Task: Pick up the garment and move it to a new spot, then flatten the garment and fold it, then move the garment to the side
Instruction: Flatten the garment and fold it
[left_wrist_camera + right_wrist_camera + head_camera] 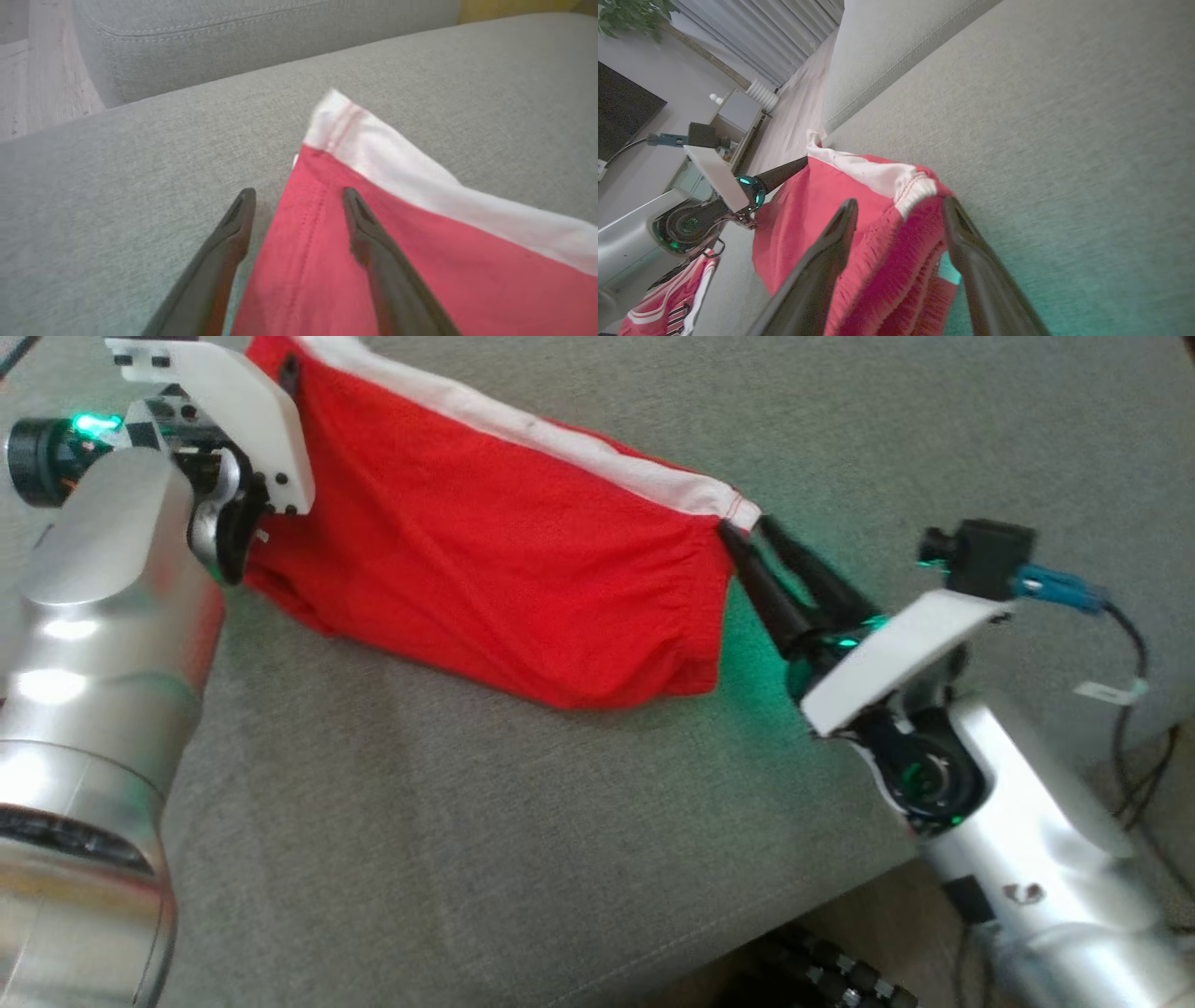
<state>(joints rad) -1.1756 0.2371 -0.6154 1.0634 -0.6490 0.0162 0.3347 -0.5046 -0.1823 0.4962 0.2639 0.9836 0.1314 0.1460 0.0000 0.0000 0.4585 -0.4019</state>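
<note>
red garment (485, 560) w/ white band (579, 443)

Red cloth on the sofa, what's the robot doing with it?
A two-armed robot is working on a red garment with a white band, which lies stretched along the grey sofa cushion. The left gripper is at one end and the right gripper is at the other. Both sets of jaws stand open around the cloth, so nothing looks pinched. The garment is rumpled, not flat yet.
</note>
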